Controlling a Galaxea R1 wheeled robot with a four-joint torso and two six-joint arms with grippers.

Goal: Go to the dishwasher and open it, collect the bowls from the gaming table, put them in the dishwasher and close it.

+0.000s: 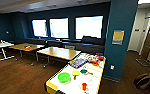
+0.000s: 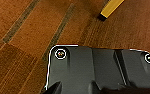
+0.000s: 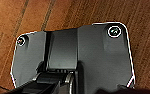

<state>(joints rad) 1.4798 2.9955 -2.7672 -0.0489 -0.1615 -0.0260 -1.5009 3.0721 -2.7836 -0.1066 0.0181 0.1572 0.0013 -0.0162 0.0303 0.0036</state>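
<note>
The lime-green bowl (image 1: pixel 64 77) rests on the near end of the white gaming table (image 1: pixel 55 81), beside a yellow paddle (image 1: pixel 75 73). It is probably light, rigid and slick plastic; the rim offers the best hold. State of either claw: cannot tell.

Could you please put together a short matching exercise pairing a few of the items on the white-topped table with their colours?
Things:
1. bowl
2. small cup
3. round paddle beside the bowl
4. edging of the gaming table

Colours:
a. red
b. yellow
c. lime green
d. yellow, on a round flat head

Pairs: 1-c, 2-a, 3-d, 4-b
</note>
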